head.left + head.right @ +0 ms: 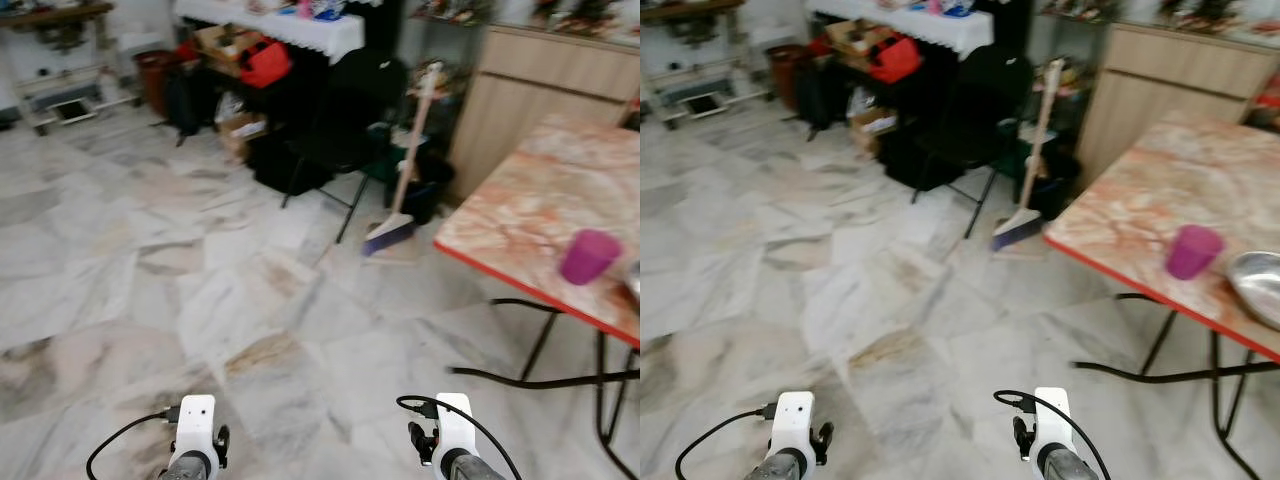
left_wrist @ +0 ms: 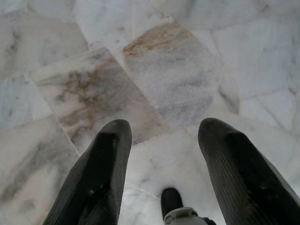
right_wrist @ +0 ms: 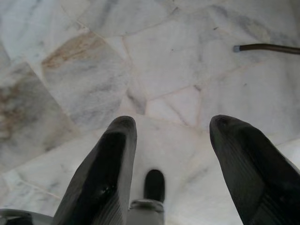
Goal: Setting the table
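With only a purple cup (image 1: 1193,251) and metal bowl (image 1: 1257,284) near the marble-patterned counter's (image 1: 1140,215) front edge, table-setting looked barely begun; the left pincer (image 2: 164,145) and right pincer (image 3: 171,140) hung apart, empty, above the floor.

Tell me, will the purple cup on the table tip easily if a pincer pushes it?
Probably. The purple cup looks like thin, light plastic. It stands upright, narrower at its base, so a high push may topple it. It sits near the table edge.

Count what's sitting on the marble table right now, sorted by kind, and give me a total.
On the marble table:
purple cup: 1
metal bowl: 1
Total: 2
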Controlling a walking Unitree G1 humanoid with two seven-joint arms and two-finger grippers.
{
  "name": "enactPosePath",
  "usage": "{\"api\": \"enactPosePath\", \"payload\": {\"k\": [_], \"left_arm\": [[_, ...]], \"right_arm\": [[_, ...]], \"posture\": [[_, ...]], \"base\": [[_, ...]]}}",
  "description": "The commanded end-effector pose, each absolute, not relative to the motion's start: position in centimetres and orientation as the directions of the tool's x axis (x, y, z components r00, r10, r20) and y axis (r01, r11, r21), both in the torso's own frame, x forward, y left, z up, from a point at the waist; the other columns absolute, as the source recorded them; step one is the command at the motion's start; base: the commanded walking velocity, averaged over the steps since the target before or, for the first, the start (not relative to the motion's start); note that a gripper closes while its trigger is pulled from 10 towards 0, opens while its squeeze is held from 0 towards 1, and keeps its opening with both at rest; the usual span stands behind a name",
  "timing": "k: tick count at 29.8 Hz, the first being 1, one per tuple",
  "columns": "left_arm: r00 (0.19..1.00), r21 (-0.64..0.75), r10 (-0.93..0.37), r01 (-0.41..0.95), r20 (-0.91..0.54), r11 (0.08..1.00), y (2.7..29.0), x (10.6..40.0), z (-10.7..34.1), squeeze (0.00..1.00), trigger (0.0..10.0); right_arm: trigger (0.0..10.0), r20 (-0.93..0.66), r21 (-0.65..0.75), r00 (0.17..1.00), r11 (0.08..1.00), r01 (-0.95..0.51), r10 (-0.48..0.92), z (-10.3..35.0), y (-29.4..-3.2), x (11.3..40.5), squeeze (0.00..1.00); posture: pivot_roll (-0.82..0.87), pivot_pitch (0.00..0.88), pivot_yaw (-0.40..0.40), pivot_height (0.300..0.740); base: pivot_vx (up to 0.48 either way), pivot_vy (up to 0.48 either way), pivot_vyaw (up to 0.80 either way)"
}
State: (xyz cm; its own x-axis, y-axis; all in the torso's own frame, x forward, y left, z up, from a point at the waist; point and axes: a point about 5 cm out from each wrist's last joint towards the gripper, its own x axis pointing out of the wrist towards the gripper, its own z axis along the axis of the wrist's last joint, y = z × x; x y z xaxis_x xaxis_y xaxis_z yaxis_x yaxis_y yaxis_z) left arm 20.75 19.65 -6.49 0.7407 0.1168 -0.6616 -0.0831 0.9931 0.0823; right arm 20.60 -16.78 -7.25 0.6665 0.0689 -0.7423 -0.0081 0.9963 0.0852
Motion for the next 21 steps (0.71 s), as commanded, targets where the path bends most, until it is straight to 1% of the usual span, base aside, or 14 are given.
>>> {"api": "enactPosePath", "payload": {"k": [1,7,9,11,14,21], "left_arm": [[0.739,0.075,0.121,-0.095,-0.663,0.993,19.73,20.75,-6.49,0.0,10.0],[0.741,0.083,0.126,-0.094,-0.66,0.992,19.85,20.72,-6.47,0.0,10.0],[0.74,0.107,0.128,-0.076,-0.66,0.991,19.82,20.73,-6.47,0.0,10.0],[0.738,0.101,0.128,-0.081,-0.663,0.992,19.8,20.7,-6.51,0.0,10.0],[0.737,0.082,0.135,-0.108,-0.662,0.991,19.79,20.68,-6.52,0.0,10.0],[0.738,0.078,0.13,-0.104,-0.662,0.991,19.66,20.68,-6.53,0.0,10.0]], "right_arm": [[10.0,-0.74,0.085,0.67,0.996,-0.001,0.064,-7.18,-16.83,20.7,0.0],[10.0,-0.739,0.086,0.671,0.996,-0.004,0.066,-7.14,-16.75,20.79,0.0],[10.0,-0.738,0.086,0.671,0.996,-0.004,0.067,-7.13,-16.73,20.82,0.0],[10.0,-0.738,0.087,0.672,0.996,-0.003,0.067,-7.12,-16.72,20.84,0.0],[10.0,-0.738,0.087,0.671,0.996,-0.002,0.066,-7.14,-16.73,20.81,0.0],[10.0,-0.741,0.082,0.669,0.997,-0.006,0.065,-7.17,-16.9,20.73,0.0]], "posture": [[0.04,0.0,-0.007,0.74],[0.05,0.0,-0.008,0.74],[0.05,0.0,-0.007,0.74],[0.05,0.0,-0.006,0.74],[0.05,0.0,-0.008,0.74],[0.04,0.0,-0.016,0.74]], "base": [[0.0,0.0,-0.67],[0.0,0.0,-0.67],[0.0,-0.48,-0.67],[0.0,-0.48,-0.67],[0.0,0.0,-0.66],[0.0,0.0,-0.67]]}}
